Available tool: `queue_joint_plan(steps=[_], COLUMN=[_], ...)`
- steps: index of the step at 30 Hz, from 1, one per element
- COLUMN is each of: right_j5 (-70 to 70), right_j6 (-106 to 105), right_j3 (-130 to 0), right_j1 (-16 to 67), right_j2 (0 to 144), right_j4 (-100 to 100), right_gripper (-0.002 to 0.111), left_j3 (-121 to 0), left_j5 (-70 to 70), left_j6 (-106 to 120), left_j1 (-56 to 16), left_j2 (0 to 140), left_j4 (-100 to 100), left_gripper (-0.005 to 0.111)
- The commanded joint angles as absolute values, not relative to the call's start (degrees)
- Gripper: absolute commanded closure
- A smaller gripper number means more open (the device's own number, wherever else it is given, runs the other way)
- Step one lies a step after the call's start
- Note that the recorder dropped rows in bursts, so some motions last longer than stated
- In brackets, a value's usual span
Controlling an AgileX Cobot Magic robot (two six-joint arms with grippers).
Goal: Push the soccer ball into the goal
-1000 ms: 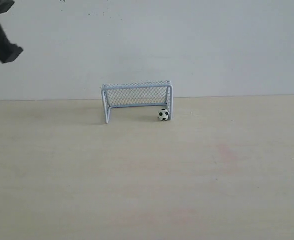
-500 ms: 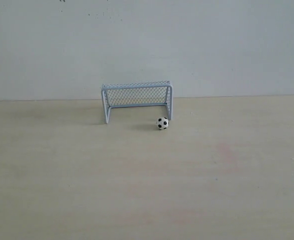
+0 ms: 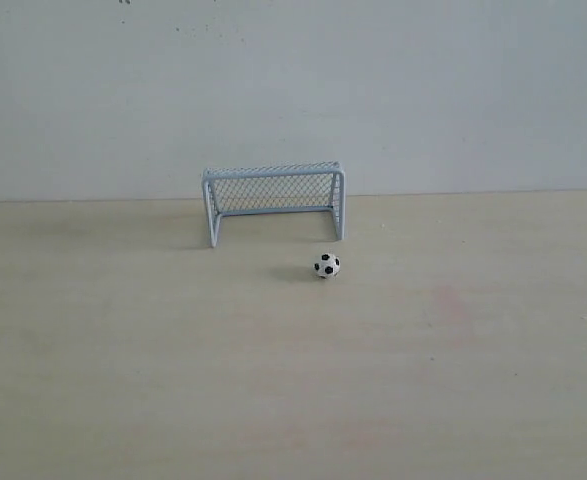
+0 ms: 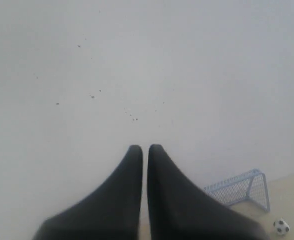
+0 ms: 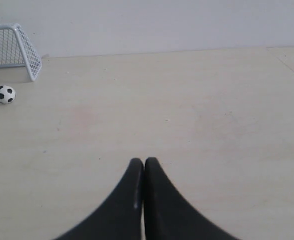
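The soccer ball (image 3: 326,265), white with black patches, rests on the table a little in front of the goal's right post. The goal (image 3: 273,201), pale blue frame with mesh, stands against the back wall. Neither arm shows in the exterior view. My left gripper (image 4: 144,148) is shut with nothing in it, raised and facing the wall, with the goal (image 4: 239,189) and ball (image 4: 281,227) far off to its side. My right gripper (image 5: 143,161) is shut and empty, raised over the table, far from the ball (image 5: 5,94) and goal (image 5: 14,47).
The light wooden table (image 3: 293,380) runs to a plain white wall (image 3: 293,90) right behind the goal. A faint pink stain (image 3: 451,300) marks the tabletop to the right of the ball.
The ball has rolled out from the goal's right post toward the front of the table. The dark arm at the upper left left the exterior view.
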State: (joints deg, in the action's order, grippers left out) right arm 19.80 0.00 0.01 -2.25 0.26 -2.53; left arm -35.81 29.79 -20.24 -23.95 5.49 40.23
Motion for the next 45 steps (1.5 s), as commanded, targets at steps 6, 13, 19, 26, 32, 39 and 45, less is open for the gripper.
queue_joint_plan(steps=[6,13,19,26,32,39,45], right_j5=[19.1,19.1,19.1,19.1,19.1,19.1,19.1], right_j6=[0.0,0.0,0.0,0.0,0.0,0.0,0.0], right_j3=[0.0,0.0,0.0,0.0,0.0,0.0,0.0], right_j1=[-2.1,-2.1,-2.1,-2.1,-2.1,-2.1,-2.1], right_j2=[0.0,0.0,0.0,0.0,0.0,0.0,0.0], right_j4=[-2.6,-2.6,-2.6,-2.6,-2.6,-2.6,-2.6], right_gripper=[0.108,0.108,0.108,0.108,0.108,0.108,0.108], left_j3=[-35.6,-32.4,-24.7,-17.2,-12.2,-5.5,0.0], left_j5=[30.4,32.0,30.6,24.9,24.9,19.5,14.2], left_j6=[-21.3,-25.6,-29.8,-29.8,-31.4,-32.9,-23.2], left_j1=[-24.0,-15.5,-4.9,-2.9,-2.9,-2.9,-2.9], left_j2=[0.0,0.0,0.0,0.0,0.0,0.0,0.0], left_j4=[37.8,30.1,24.1,21.1,20.2,17.8,17.6], left_gripper=[0.102,0.102,0.102,0.102,0.102,0.102,0.102])
